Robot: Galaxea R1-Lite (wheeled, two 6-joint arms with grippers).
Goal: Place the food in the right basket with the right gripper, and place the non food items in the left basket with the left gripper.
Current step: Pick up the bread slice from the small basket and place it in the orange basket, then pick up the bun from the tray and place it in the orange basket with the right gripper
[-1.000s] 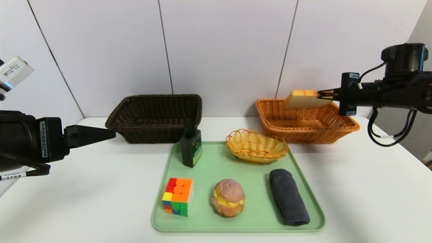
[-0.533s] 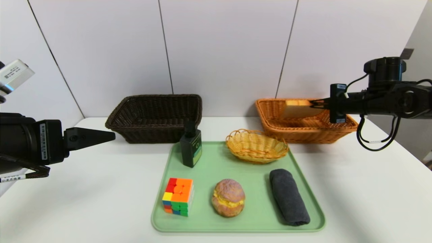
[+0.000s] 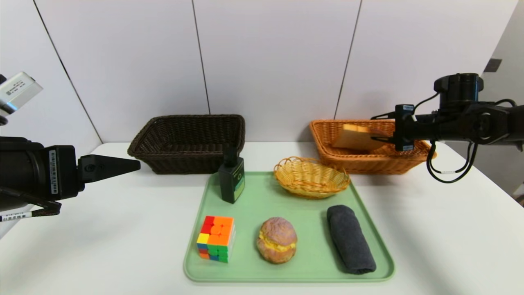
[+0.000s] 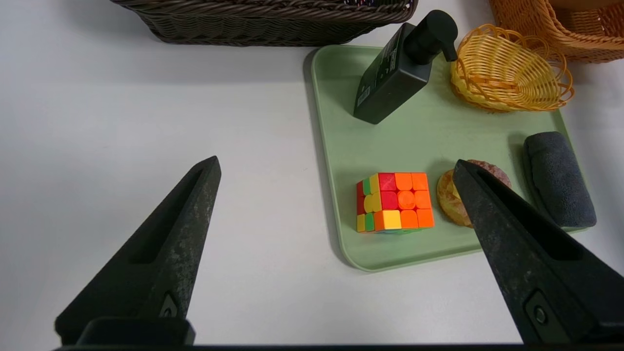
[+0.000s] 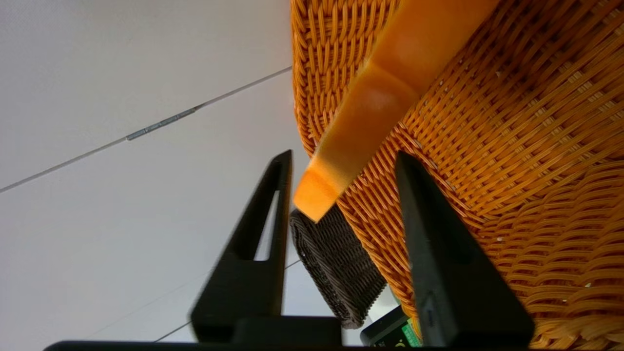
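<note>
The white bread slice (image 3: 356, 137) (image 5: 370, 112) leans tilted inside the orange-tan right basket (image 3: 368, 163) (image 5: 512, 122). My right gripper (image 3: 371, 129) (image 5: 343, 153) hovers over that basket, open, its fingers on either side of the slice's near corner with gaps showing. The brown bun (image 3: 277, 239) (image 4: 448, 197), the puzzle cube (image 3: 215, 239) (image 4: 397, 201), the dark bottle (image 3: 231, 179) (image 4: 392, 80) and the rolled grey cloth (image 3: 351, 239) (image 4: 558, 178) sit on the tray. My left gripper (image 3: 138, 165) (image 4: 336, 161) hangs open at the far left, holding nothing. The dark brown left basket (image 3: 184, 164) (image 4: 263, 22) stands at the back.
A pale green tray (image 3: 254, 270) lies in the middle of the white table. A small oval yellow basket (image 3: 311, 178) sits on its far right corner, just in front of the right basket. A white wall stands close behind both big baskets.
The right gripper came down and leftward into the right basket with the bread, then opened. The slice now tips down into the basket. The left arm has not moved.
</note>
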